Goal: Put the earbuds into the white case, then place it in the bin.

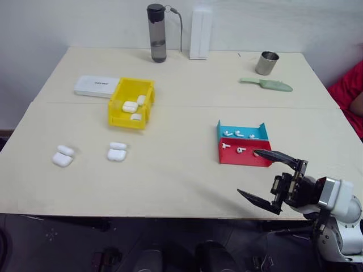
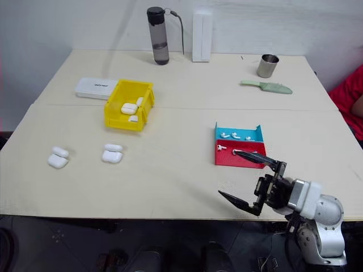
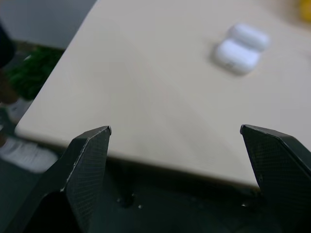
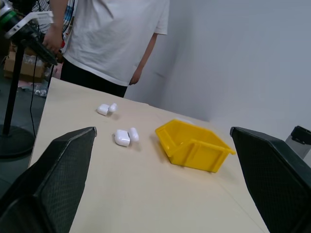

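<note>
Right gripper, two black fingers spread wide and empty, hangs over the table's near edge toward its right corner, pointing leftward across the surface. Just beyond it lies the shallow red and blue tray, holding small glossy white earbuds loose in both compartments, likely laid out for single picks. Left gripper, jaws likewise apart and empty, sits off the near left edge, facing an open white pebble-shaped case. Two such cases, and, rest lids up toward the near left, well apart from the tray. Bright yellow open-top plastic bin stands left of centre, already carrying several cases. Bare beige tabletop between tray and cases leaves wide room for travel.
</note>
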`<action>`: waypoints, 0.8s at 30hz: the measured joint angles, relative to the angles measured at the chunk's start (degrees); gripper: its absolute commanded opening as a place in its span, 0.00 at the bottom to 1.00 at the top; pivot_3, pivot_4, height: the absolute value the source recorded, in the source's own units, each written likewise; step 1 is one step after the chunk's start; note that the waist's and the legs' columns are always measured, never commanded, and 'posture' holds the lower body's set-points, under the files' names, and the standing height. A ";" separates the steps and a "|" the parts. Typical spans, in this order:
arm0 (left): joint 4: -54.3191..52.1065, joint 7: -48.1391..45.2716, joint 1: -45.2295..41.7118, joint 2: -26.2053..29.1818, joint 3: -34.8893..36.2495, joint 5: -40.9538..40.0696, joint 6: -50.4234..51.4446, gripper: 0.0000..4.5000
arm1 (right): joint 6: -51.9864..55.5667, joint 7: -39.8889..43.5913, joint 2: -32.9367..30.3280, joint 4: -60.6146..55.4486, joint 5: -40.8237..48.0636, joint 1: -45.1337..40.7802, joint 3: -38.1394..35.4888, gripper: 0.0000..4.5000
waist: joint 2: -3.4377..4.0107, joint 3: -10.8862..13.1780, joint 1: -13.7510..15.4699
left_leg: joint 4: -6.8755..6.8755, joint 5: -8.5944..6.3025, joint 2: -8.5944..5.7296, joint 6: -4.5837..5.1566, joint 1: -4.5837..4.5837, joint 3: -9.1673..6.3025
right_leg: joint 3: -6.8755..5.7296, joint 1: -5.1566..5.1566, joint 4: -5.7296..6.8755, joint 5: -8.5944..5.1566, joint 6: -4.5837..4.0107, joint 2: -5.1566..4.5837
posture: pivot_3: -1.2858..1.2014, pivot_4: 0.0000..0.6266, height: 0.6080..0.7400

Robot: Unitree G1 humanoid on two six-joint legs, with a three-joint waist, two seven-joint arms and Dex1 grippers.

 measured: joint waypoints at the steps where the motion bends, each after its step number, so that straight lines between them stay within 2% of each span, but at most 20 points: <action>1: 0.16 -0.82 -1.73 3.50 -1.68 0.08 1.73 0.99 | 0.03 -0.19 -0.15 -0.21 -0.05 0.15 -0.12 1.00 | 0.00 0.00 -0.06 | -0.01 -0.01 -0.01 0.00 0.00 0.01 | 0.00 0.01 0.00 0.00 0.00 -0.01 | 0.52 0.24 1.00; 4: 3.45 -3.74 -7.69 13.43 -9.32 2.11 5.09 0.99 | 0.45 -0.87 -0.32 -0.40 -0.49 0.17 -0.11 1.00 | -0.03 -0.02 -0.42 | -0.04 -0.04 -0.03 0.00 -0.01 0.07 | 0.00 -0.07 0.02 0.00 0.00 0.00 | 0.52 0.24 1.00; 6: 8.63 -6.87 -14.10 20.87 -17.94 5.35 5.42 0.99 | 1.44 -1.96 -0.49 -1.09 -0.93 -0.41 0.01 1.00 | 0.15 0.09 -0.93 | -0.10 -0.04 -0.03 -0.03 -0.06 0.15 | -0.05 -0.22 0.07 0.00 0.01 0.01 | 0.52 0.24 1.00; 9: 16.95 -10.93 -27.09 25.41 -31.57 10.78 2.72 0.99 | 3.01 -3.99 -0.55 -2.13 -1.96 -1.40 0.69 1.00 | 0.38 0.20 -1.86 | -0.24 -0.03 -0.04 -0.08 -0.07 0.23 | -0.12 -0.40 0.25 0.01 0.02 0.03 | 0.52 0.24 1.00; 13: 28.33 -16.05 -45.72 24.17 -50.12 21.62 -2.86 0.99 | 5.38 -7.08 -0.61 -4.39 -3.78 -2.51 2.26 1.00 | 0.36 0.19 -2.10 | 0.08 -0.02 -0.02 -0.16 -0.78 0.34 | -0.20 -1.37 1.15 0.01 0.03 0.10 | 0.52 0.24 1.00; 16: 36.31 -19.57 -55.95 20.73 -58.94 28.61 -5.51 0.99 | 6.87 -8.76 -0.68 -5.57 -4.41 -2.81 2.79 1.00 | 0.30 0.17 -1.79 | 0.37 -0.02 -0.05 -0.16 -1.00 0.34 | -0.29 -1.66 1.57 0.02 0.04 0.05 | 0.52 0.24 1.00; 21: 49.21 -21.42 -69.66 15.45 -66.71 38.43 -11.26 0.99 | 7.63 -9.12 -1.33 -5.93 -4.69 -3.22 3.23 1.00 | 0.07 0.16 -1.56 | 0.84 -0.05 -0.06 -0.12 -1.13 0.23 | -0.34 -1.58 1.60 0.02 0.06 0.01 | 0.52 0.24 1.00; 24: 53.50 -23.22 -73.52 13.65 -68.58 41.68 -13.08 0.99 | 7.56 -8.59 -1.72 -5.92 -4.48 -2.70 3.19 1.00 | 0.06 0.17 -1.55 | 0.92 -0.06 -0.06 -0.10 -1.13 0.22 | -0.33 -1.53 1.58 0.03 0.06 -0.01 | 0.52 0.24 1.00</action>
